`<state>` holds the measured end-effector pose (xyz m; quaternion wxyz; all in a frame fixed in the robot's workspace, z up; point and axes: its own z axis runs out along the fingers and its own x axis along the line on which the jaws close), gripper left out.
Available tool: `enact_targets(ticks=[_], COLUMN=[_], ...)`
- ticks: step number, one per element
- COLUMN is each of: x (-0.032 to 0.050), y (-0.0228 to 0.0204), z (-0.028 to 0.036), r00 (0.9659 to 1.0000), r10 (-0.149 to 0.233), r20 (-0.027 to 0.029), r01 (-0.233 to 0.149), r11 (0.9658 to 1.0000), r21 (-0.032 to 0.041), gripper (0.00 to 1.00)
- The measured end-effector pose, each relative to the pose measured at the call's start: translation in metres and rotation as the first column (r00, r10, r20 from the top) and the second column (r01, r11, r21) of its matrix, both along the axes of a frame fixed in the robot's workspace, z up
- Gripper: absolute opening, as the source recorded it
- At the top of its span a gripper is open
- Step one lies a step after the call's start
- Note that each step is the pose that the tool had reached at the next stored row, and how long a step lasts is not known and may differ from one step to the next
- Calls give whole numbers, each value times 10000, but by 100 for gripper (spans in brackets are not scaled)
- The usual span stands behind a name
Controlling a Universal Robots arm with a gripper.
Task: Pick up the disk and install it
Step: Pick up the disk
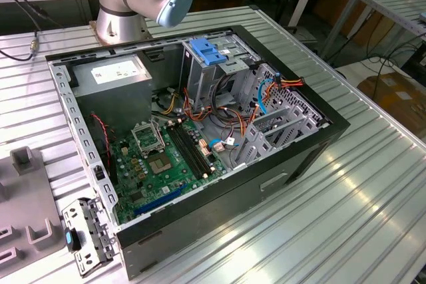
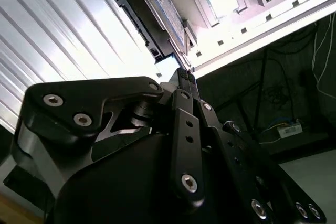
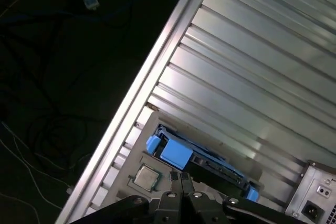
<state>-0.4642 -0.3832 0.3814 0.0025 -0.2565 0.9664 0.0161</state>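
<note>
Case [image 1: 200,221] on table [image 1: 353,231]; disk [image 3: 210,165] in tray [image 3: 132,153], beside chip [image 3: 145,178]; tray at table edge.

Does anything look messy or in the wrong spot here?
Yes. The disk sits outside the computer case, on a grey tray near the edge of the table, and loose wires tangle inside the open case.

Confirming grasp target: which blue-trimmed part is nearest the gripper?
The disk, just beyond the gripper on the grey fixture; the bracket sits atop the case's cage.
</note>
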Motion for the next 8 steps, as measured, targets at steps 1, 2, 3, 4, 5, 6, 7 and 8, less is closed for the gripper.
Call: enact_targets(ticks=[1,2,3,4,5,6,7,8], x=[0,0,0,0,0,0,0,0], y=[0,0,0,0,0,0,0,0], z=[-1,-1,-1,-2,-2,-3,-4,-5], r00=[9999,9997,9994,9983,9968,9949,9933,9920], r10=[106,250,347,577,801,1012,1155,1259], r20=[1,0,1,1,0,1,0,1], r01=[-106,-250,-347,-577,-801,-1012,-1155,-1259], r11=[9999,9997,9994,9983,9968,9949,9933,9920], r21=[0,0,1,1,0,1,0,1], gripper=[11,11,11,11,11,11,11,11])
